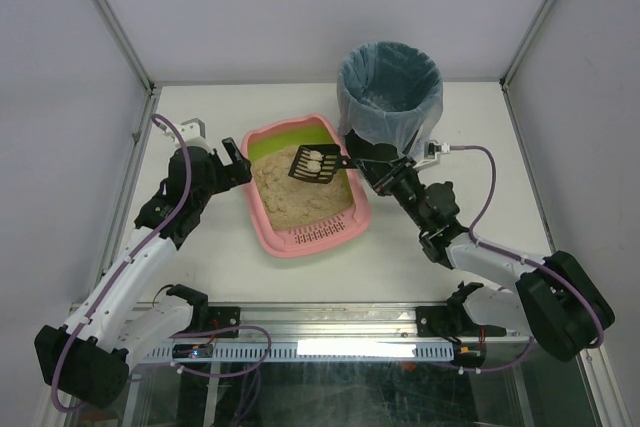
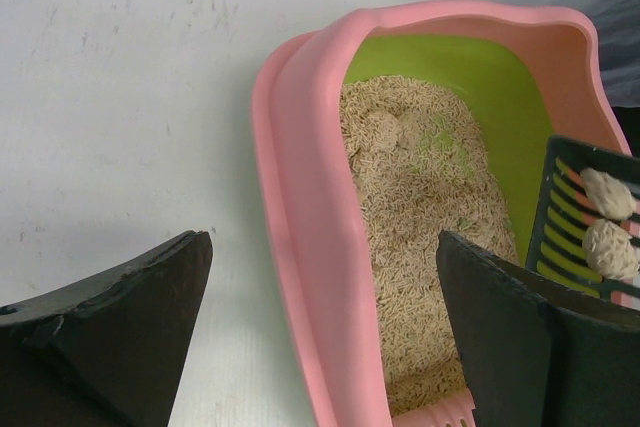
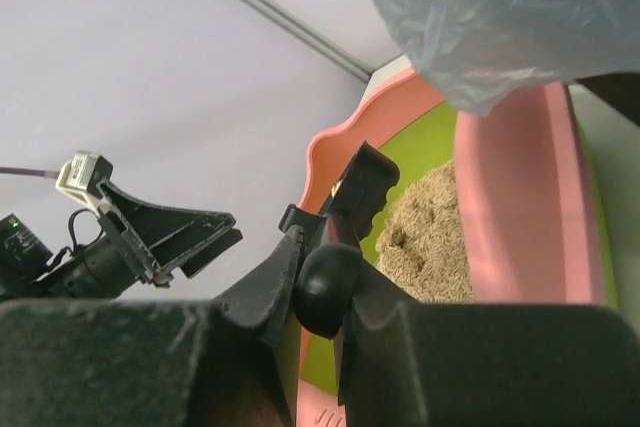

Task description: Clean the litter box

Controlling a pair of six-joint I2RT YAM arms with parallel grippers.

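Overhead, two close wrist views (sharing tray point(image 2: 300, 207))

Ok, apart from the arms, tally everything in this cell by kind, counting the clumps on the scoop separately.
litter box: 1
black scoop: 1
clumps lying on the scoop: 2
black bin with a blue bag: 1
Total: 5

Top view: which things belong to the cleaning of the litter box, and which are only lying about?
Job: litter box, scoop with two clumps, blue-bagged bin, right tool holding the scoop.
Lying about: purple cables.
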